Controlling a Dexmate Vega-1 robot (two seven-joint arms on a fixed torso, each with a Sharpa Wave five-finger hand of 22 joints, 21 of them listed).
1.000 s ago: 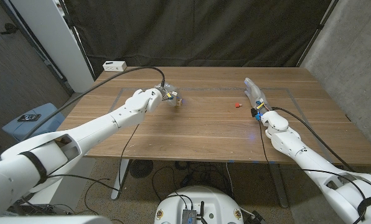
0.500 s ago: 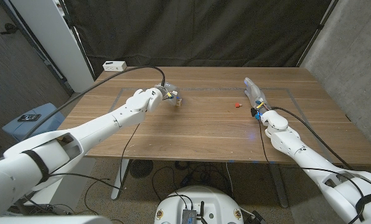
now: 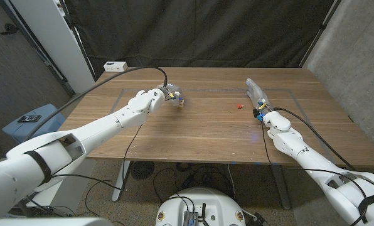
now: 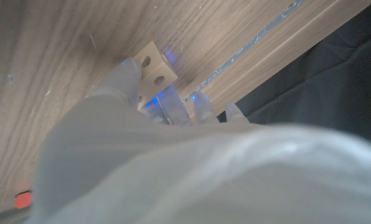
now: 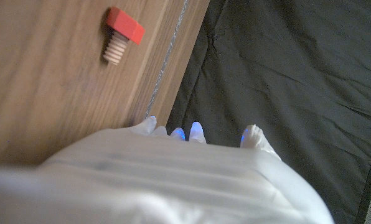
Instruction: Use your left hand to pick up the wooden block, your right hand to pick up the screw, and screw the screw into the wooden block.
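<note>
We are seeing the left hand point(image 3: 164, 95) reaching over the left half of the tabletop point(image 3: 199, 129), toward its far edge, where the wooden block point(image 3: 180, 102) is sitting. In the left wrist view the fingers point(image 4: 126, 73) are curling around the block point(image 4: 153, 67), touching its side, and two round holes are showing on its pale face; we cannot tell whether the block is lifted off the wood or just being gripped in place. The screw point(image 3: 239, 106), with a red head and a pale threaded shank, is lying on its side on the right half of the tabletop, nearer the far edge, well apart from the block. The right hand point(image 3: 258, 98) is standing just beside the screw, between it and the right edge, not touching it. In the right wrist view its fingertips point(image 5: 197, 131) are pointing outward, slightly apart and holding nothing, while the screw point(image 5: 121, 40) is lying clear of them. A small white box point(image 3: 115, 66) is sitting at the far left corner.
</note>
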